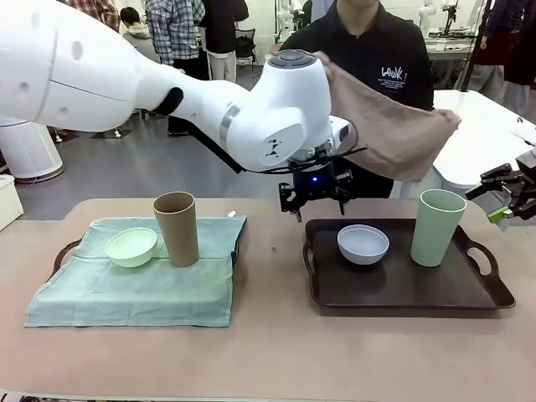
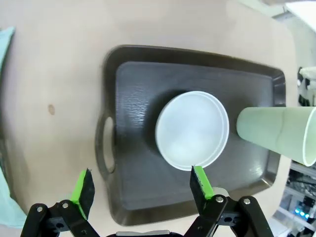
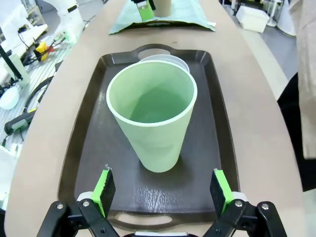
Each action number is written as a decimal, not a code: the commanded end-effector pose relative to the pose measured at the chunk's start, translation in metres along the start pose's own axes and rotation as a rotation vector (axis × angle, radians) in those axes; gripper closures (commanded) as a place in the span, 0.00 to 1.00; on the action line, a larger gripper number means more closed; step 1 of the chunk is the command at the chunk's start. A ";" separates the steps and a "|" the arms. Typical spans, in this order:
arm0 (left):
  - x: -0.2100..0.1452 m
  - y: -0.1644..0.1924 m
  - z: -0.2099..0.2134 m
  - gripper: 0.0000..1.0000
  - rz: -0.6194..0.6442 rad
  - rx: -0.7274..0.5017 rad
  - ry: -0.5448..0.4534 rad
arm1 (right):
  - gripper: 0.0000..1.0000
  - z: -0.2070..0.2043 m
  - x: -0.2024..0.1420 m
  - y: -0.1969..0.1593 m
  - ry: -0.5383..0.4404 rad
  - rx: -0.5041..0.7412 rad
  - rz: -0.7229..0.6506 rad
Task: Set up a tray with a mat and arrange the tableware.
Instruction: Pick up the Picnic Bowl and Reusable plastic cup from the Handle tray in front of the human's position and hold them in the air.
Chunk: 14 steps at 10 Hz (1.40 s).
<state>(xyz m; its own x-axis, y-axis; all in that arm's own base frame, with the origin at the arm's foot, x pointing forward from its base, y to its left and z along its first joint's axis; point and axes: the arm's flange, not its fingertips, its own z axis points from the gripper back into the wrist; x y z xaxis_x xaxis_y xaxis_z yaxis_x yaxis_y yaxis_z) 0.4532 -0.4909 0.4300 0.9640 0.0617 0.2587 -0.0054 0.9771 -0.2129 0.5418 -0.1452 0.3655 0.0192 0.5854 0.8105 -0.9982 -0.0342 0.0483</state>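
Whitish-blue bowl (image 1: 363, 244) sits mouth-up on the bare dark tray (image 1: 402, 306), near the upright pale green cup (image 1: 438, 228).

Your left gripper (image 2: 143, 181) hangs above the tray's left edge, fingers spread wide and empty; your right gripper (image 3: 162, 190) faces the cup, also wide and empty. The bowl is round, so it has no long axis across the table; the cup's long axis is vertical, mouth up. Watch your descent: one pad (image 2: 200, 180) lines up with the bowl's rim, and landing on it would likely tip or skid the bowl toward the tall cup, which could topple. The person's brown cloth (image 1: 394, 126) hangs close to your left wrist and could snag.
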 end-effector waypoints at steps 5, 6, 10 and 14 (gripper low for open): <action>0.002 -0.018 -0.008 0.00 0.002 -0.039 0.076 | 0.00 -0.008 -0.002 -0.002 -0.005 0.014 -0.003; 0.002 -0.018 -0.008 0.00 0.002 -0.039 0.076 | 0.00 -0.008 -0.002 -0.002 -0.005 0.014 -0.003; 0.018 -0.020 -0.027 0.00 -0.036 -0.083 0.141 | 0.00 -0.022 0.005 -0.008 -0.024 0.040 0.051; 0.030 -0.032 -0.061 0.00 -0.035 -0.038 0.171 | 0.00 -0.038 0.001 -0.009 -0.007 0.114 0.000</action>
<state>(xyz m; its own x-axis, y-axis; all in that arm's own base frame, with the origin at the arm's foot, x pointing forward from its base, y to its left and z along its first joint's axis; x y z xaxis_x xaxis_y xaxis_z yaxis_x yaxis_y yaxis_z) 0.4905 -0.5221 0.3835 0.9933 0.0076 0.1150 0.0216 0.9678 -0.2507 0.5475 -0.1111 0.3465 0.0044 0.5691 0.8222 -0.9894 -0.1169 0.0862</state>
